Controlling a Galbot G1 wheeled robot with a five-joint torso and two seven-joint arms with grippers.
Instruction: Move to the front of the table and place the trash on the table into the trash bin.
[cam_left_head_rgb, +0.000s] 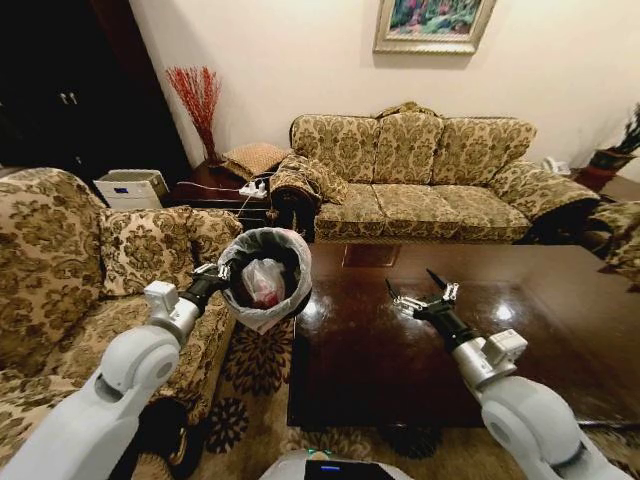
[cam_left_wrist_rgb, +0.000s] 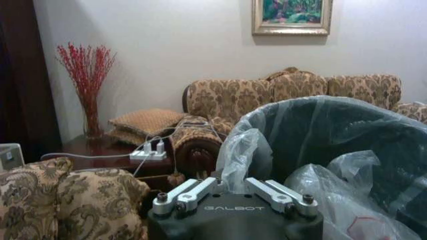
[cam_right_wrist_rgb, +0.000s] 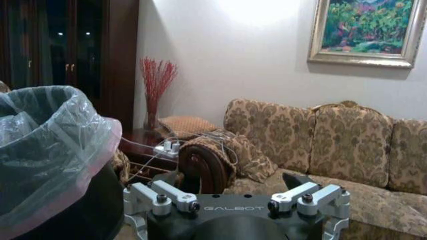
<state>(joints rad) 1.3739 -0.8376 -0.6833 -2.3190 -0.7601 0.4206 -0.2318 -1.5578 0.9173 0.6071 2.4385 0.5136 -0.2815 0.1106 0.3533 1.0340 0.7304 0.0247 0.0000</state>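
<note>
With your left gripper (cam_left_head_rgb: 222, 272) clenched on the rim of the trash bin (cam_left_head_rgb: 270, 245), raised beside the table (cam_left_head_rgb: 540, 330), and the right gripper (cam_left_head_rgb: 418, 293) released above it, keep the bin level so the pink-white bag (cam_left_head_rgb: 263, 282) stays inside.

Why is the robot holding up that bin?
The robot is clearing up. Its left gripper is shut on the rim of the trash bin, holding it tipped by the corner of the table. A pink-white bag lies inside the bin. The right gripper hovers open over the tabletop, holding nothing.
</note>
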